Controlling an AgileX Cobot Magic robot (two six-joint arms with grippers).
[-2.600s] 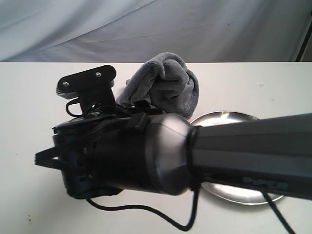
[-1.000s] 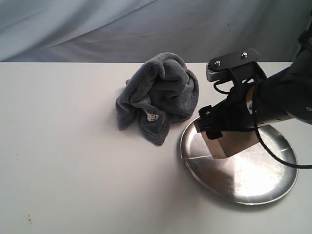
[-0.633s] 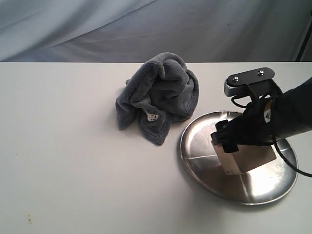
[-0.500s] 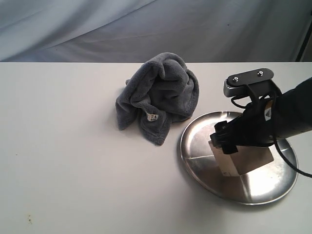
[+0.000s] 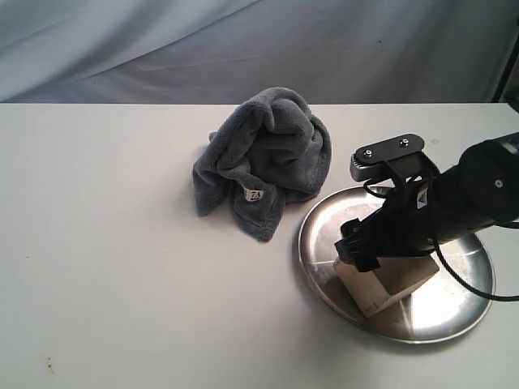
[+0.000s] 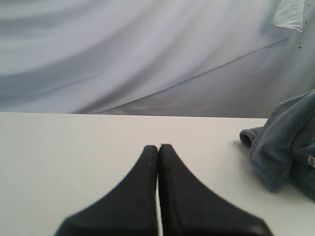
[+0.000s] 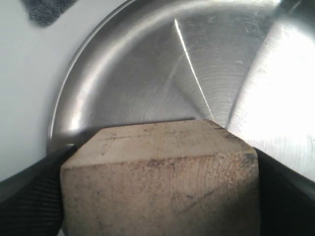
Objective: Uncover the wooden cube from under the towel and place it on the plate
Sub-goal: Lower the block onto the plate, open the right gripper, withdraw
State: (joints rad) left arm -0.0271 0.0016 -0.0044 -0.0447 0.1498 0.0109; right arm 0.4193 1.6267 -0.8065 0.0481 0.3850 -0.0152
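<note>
The pale wooden cube (image 5: 381, 282) sits low on the steel plate (image 5: 466, 300), gripped between the black fingers of my right gripper (image 5: 375, 251), which is shut on it. In the right wrist view the cube (image 7: 162, 182) fills the foreground over the plate (image 7: 147, 78), a finger (image 7: 29, 196) pressed to each side. The dark grey towel (image 5: 263, 158) lies crumpled on the table behind and left of the plate, its white tag facing forward. My left gripper (image 6: 158, 147) hovers over bare table, shut and empty, with the towel (image 6: 288, 147) off to one side.
A white table (image 5: 105, 243) carries everything, with a grey cloth backdrop (image 5: 243, 40) behind it. The right arm's camera bracket (image 5: 388, 154) stands above the plate's rear rim.
My right gripper carried the cube from over the table left of the plate to the right and down, lowering it onto the plate. The big arm that filled the view before was my right arm, now over the plate. The towel stayed put.
</note>
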